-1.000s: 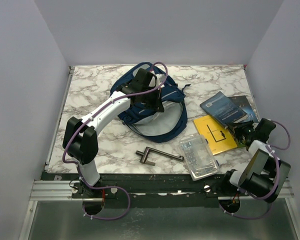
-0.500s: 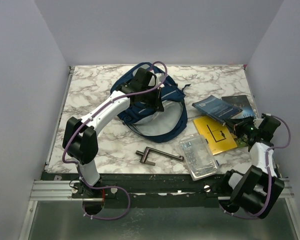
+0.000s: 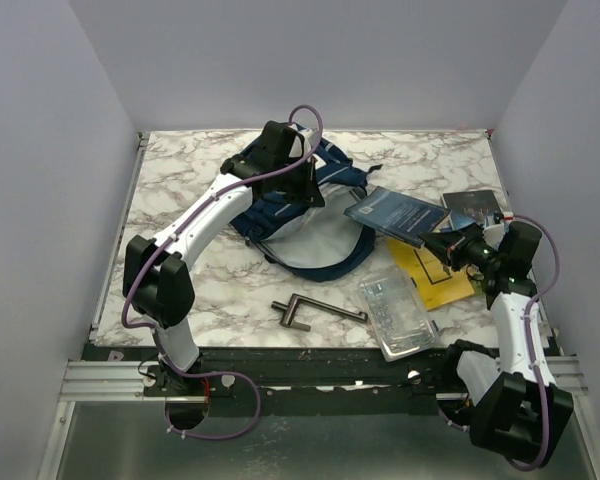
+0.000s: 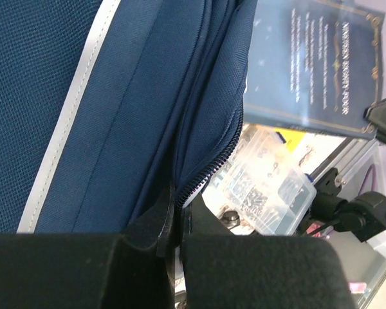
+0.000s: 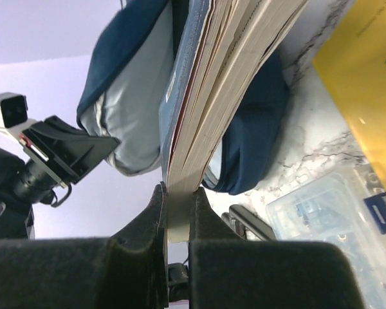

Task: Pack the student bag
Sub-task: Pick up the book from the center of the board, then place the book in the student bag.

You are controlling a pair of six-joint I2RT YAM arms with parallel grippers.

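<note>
The navy student bag (image 3: 310, 215) with grey trim lies at the table's middle back, its mouth open toward the front right. My left gripper (image 3: 302, 190) is shut on the bag's zipper edge (image 4: 199, 177) and holds it up. My right gripper (image 3: 448, 243) is shut on a blue book (image 3: 395, 215) and holds it in the air just right of the bag's opening. In the right wrist view the book's page edges (image 5: 212, 96) run from my fingers toward the bag's grey lining (image 5: 132, 109).
A yellow book (image 3: 435, 275) and a dark booklet (image 3: 473, 207) lie at the right. A clear plastic box (image 3: 395, 312) of small parts lies at the front. A dark metal tool (image 3: 315, 312) lies at the front middle.
My right gripper has lifted the blue book off the table and carried it left toward the bag's opening. My left gripper has pulled the bag's edge higher and slightly back.
</note>
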